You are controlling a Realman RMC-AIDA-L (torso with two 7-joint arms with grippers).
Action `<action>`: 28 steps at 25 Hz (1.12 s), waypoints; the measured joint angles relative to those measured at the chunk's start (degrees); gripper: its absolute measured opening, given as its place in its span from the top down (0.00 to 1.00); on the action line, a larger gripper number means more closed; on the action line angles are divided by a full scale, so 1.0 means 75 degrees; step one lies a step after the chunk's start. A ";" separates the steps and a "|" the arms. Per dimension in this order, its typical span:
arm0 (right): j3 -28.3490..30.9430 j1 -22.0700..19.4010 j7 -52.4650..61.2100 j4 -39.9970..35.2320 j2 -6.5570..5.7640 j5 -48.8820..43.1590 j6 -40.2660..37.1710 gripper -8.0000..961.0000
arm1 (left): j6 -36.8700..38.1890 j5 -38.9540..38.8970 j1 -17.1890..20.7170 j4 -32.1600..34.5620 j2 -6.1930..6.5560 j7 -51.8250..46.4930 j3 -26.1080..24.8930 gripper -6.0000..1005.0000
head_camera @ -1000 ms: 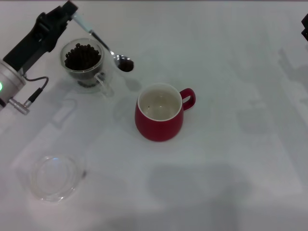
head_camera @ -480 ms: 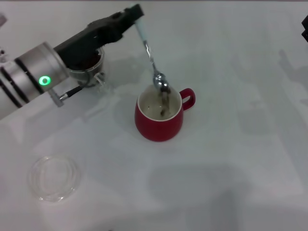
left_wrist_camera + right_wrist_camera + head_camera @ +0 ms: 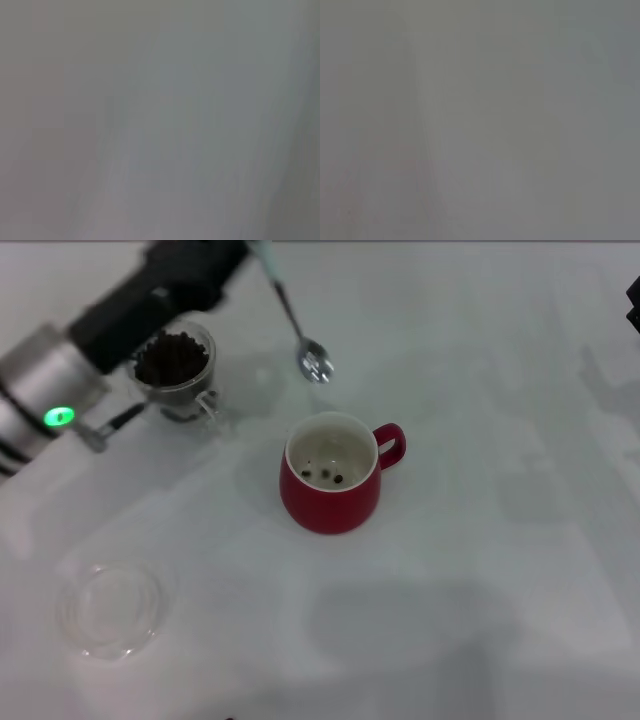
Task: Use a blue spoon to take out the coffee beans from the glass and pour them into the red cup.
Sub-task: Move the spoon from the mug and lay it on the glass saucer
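My left gripper (image 3: pixel 250 252): up at the far left of the table, clamped on the pale handle of the blue spoon (image 3: pixel 296 325); the handle end is smeared, so my grip point is probably right at its tip.
Spoon: slants down from my fingers, its shiny bowl hanging in the air between the glass and the red cup, nothing dark in it.
Glass (image 3: pixel 176 372): just beside my left arm, on the table, heaped with coffee beans (image 3: pixel 172 357).
Red cup (image 3: pixel 334 472): near the middle of the table, upright, handle on the right, a few beans on its cream floor.
Clear dish (image 3: pixel 110 608): near left, well apart from the cup.
My right gripper (image 3: pixel 633 300): only a dark sliver at the far right edge, parked; fingers unreadable.
Wrist views: grey blur in both.
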 joint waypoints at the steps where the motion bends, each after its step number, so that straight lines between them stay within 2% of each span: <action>1: 0.0010 0.0000 0.0001 -0.0001 -0.0001 0.0000 0.0000 0.10 | 0.0256 -0.0323 0.0183 -0.0006 0.0027 -0.0100 -0.0003 0.86; 3: 0.0026 0.0020 0.0002 -0.0006 0.0000 -0.0003 0.0003 0.10 | 0.0642 -0.0763 0.0534 -0.0057 0.0074 -0.0512 -0.0005 0.86; 6: 0.0041 0.0063 -0.0001 -0.0012 -0.0001 -0.0005 0.0025 0.10 | 0.1240 -0.1197 0.1201 -0.0535 0.0109 -0.1934 -0.0006 0.86; 8: 0.0045 0.0074 -0.0014 -0.0027 -0.0004 -0.0002 0.0023 0.10 | 0.1464 -0.1234 0.1537 -0.0887 0.0118 -0.2755 -0.0004 0.86; 9: 0.0049 0.0077 -0.0018 -0.0034 -0.0007 -0.0001 0.0017 0.10 | 0.1464 -0.1234 0.1537 -0.0887 0.0118 -0.2755 -0.0004 0.86; 10: 0.0057 0.0084 -0.0021 -0.0039 -0.0009 0.0000 0.0014 0.10 | 0.1574 -0.1128 0.2031 -0.1434 0.0185 -0.4104 0.0012 0.86; 11: 0.0083 0.0088 -0.0024 -0.0042 -0.0012 0.0002 0.0012 0.10 | 0.1574 -0.1128 0.2031 -0.1434 0.0185 -0.4104 0.0012 0.86; 12: 0.0120 0.0093 -0.0027 -0.0043 -0.0013 0.0003 0.0008 0.10 | 0.1593 -0.0999 0.2265 -0.1737 0.0247 -0.4693 0.0018 0.86; 13: 0.0174 0.0096 -0.0034 -0.0041 -0.0013 0.0003 0.0002 0.10 | 0.1610 -0.0816 0.2575 -0.2009 0.0398 -0.5137 0.0020 0.86; 17: 0.0346 0.0094 -0.0043 0.0008 -0.0021 0.0006 -0.0009 0.10 | 0.1640 -0.0467 0.3121 -0.2111 0.0816 -0.5512 0.0019 0.86; 20: 0.0435 0.0099 -0.0052 0.0025 -0.0025 0.0006 -0.0010 0.10 | 0.1575 -0.0302 0.3247 -0.2149 0.0858 -0.5563 0.0018 0.86; 23: 0.0446 0.0205 -0.0059 0.0027 -0.0025 0.0003 -0.0011 0.10 | 0.1383 -0.0020 0.3240 -0.2160 0.0810 -0.5529 0.0019 0.86; 28: 0.0451 0.0276 -0.0069 0.0025 -0.0025 -0.0002 -0.0012 0.10 | 0.0808 0.1025 0.3008 -0.2187 0.0740 -0.5479 0.0019 0.86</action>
